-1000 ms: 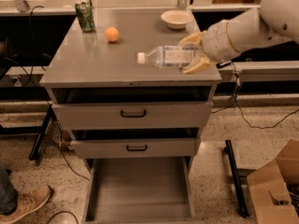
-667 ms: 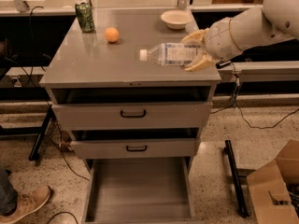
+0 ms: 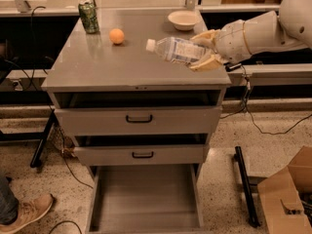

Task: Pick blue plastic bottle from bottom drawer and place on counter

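The pincer (image 3: 204, 50) is clamped on the blue plastic bottle (image 3: 171, 48), holding it sideways over the right side of the table (image 3: 107, 67), white cap pointing left; a bowl (image 3: 183, 19), orange ball (image 3: 116, 36) and green can (image 3: 88, 17) sit behind; the bottom drawer (image 3: 146, 199) stands pulled out below.

bottle (image 3: 178, 50): clear plastic, smooth, with a white cap and a pale label.
claw (image 3: 201, 51): pale tan, matt; it grips the bottle over the right side of the bench.
bench (image 3: 97, 67): grey top, smooth and shiny.
bottom drawer (image 3: 144, 199): plain grey, dull inside.
can (image 3: 88, 17): green, shiny metal.
bowl (image 3: 183, 19): white, smooth.
box (image 3: 285, 199): brown cardboard, matt.
floor (image 3: 224, 130): speckled, like stone.
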### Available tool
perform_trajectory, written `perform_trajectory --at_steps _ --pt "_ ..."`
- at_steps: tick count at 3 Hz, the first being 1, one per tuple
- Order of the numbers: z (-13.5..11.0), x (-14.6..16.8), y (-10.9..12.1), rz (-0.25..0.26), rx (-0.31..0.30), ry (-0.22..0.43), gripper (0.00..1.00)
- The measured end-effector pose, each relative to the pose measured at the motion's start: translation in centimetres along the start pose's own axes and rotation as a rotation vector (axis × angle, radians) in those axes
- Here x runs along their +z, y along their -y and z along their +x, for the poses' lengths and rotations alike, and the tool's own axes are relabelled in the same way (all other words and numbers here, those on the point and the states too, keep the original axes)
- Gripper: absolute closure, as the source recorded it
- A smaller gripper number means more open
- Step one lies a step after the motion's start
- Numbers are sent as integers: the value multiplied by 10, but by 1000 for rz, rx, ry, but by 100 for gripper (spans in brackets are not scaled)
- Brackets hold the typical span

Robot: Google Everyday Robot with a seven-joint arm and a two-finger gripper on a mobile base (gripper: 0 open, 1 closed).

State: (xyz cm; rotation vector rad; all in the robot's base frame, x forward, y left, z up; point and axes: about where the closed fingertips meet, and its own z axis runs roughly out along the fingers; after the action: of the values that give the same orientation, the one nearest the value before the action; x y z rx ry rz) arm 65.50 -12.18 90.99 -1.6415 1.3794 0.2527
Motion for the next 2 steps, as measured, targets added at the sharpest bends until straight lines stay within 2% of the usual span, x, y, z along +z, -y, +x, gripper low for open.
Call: perform_trajectory --at_steps 1,2 --pt "7 3 11 0 86 77 100" --pt "16 14 22 -28 171 126 100"
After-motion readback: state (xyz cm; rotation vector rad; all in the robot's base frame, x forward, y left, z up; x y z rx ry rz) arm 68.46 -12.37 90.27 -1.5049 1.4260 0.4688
